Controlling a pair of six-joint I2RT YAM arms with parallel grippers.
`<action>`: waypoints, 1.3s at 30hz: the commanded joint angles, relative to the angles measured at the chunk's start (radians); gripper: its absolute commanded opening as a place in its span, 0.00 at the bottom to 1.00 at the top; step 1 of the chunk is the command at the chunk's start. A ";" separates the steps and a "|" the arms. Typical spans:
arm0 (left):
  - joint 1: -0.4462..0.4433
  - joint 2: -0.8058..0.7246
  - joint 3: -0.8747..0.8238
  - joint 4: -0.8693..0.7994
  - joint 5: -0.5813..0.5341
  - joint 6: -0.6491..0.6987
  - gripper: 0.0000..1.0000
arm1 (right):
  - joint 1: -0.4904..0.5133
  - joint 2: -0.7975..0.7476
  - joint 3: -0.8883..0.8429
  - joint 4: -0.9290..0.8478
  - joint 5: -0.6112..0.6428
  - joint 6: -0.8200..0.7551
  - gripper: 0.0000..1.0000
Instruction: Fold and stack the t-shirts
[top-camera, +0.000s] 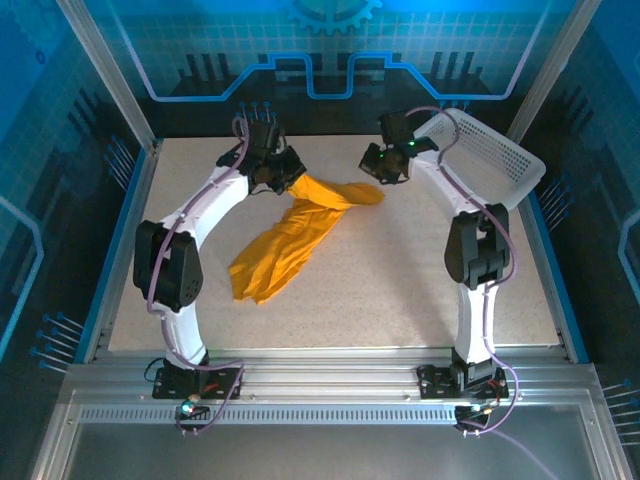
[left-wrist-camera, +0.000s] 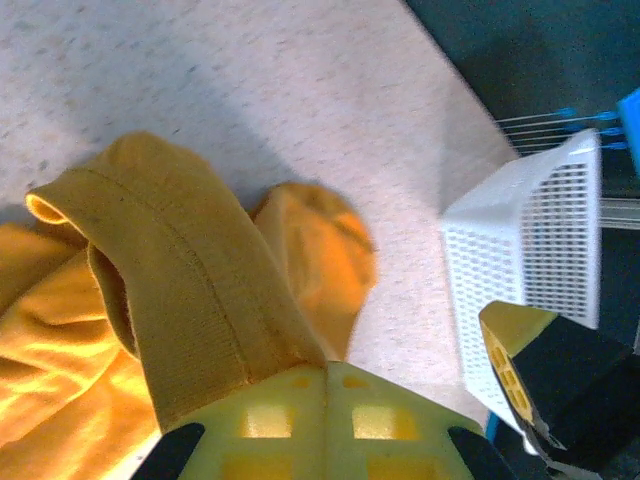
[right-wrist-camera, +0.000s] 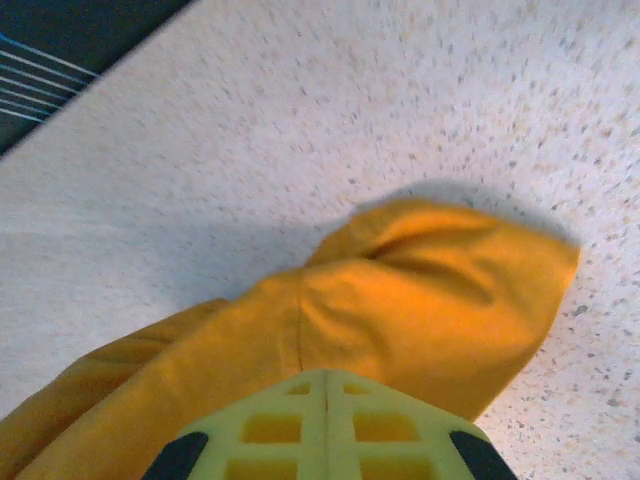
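Observation:
One orange-yellow t-shirt (top-camera: 290, 240) lies bunched in a long diagonal strip across the middle of the table. Its upper end is lifted toward the far side. My left gripper (top-camera: 288, 180) is shut on that upper end; in the left wrist view a ribbed hem of the t-shirt (left-wrist-camera: 180, 270) runs right into the closed left gripper (left-wrist-camera: 327, 368). My right gripper (top-camera: 383, 175) is at the strip's right tip. In the right wrist view its closed fingers (right-wrist-camera: 325, 376) are empty over the t-shirt (right-wrist-camera: 420, 290), which hangs just above the tabletop.
A white mesh basket (top-camera: 495, 150) leans tilted at the back right corner, just behind the right arm, and its wall (left-wrist-camera: 540, 240) stands close to the cloth's end. Blue rails edge the speckled table (top-camera: 400, 290).

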 joint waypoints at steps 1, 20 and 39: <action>0.011 -0.008 0.097 0.047 0.079 0.019 0.00 | -0.021 -0.011 0.052 -0.049 -0.045 0.004 0.03; 0.013 -0.033 0.054 0.091 0.162 -0.022 0.00 | 0.063 -0.090 -0.480 0.422 -0.165 0.927 0.84; 0.121 0.135 0.449 0.240 0.257 -0.190 0.00 | -0.117 -0.169 -0.014 0.432 -0.001 0.552 0.00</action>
